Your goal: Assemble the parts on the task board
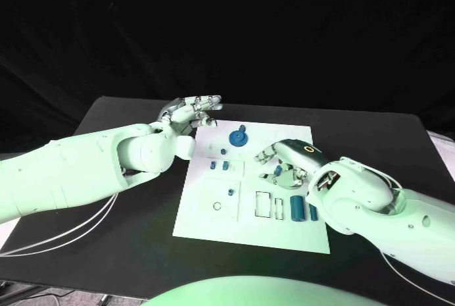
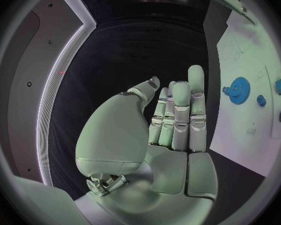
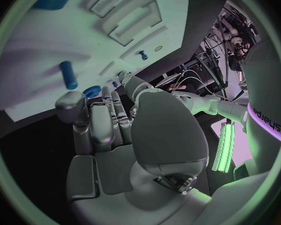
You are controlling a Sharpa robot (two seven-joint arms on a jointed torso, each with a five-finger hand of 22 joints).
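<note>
The white task board [image 1: 248, 217] lies in the middle of the black table. A blue gear [image 1: 239, 136] [image 2: 240, 90] sits near its far edge, with small blue parts [image 1: 220, 166] [image 2: 261, 100] just nearer. Two blue cylinders [image 1: 298, 208] [image 3: 68, 75] lie in slots at the near right. My left hand [image 1: 194, 112] [image 2: 175, 120] hovers off the board's far left corner, fingers straight and holding nothing. My right hand [image 1: 285, 166] [image 3: 112, 135] hangs over the board's right middle. It holds nothing between thumb and fingertip.
Empty rectangular recesses [image 1: 265, 204] and a small ring mark [image 1: 217, 205] show on the near half of the board. Black table [image 1: 123, 207] lies bare to the left of the board and beyond its far edge.
</note>
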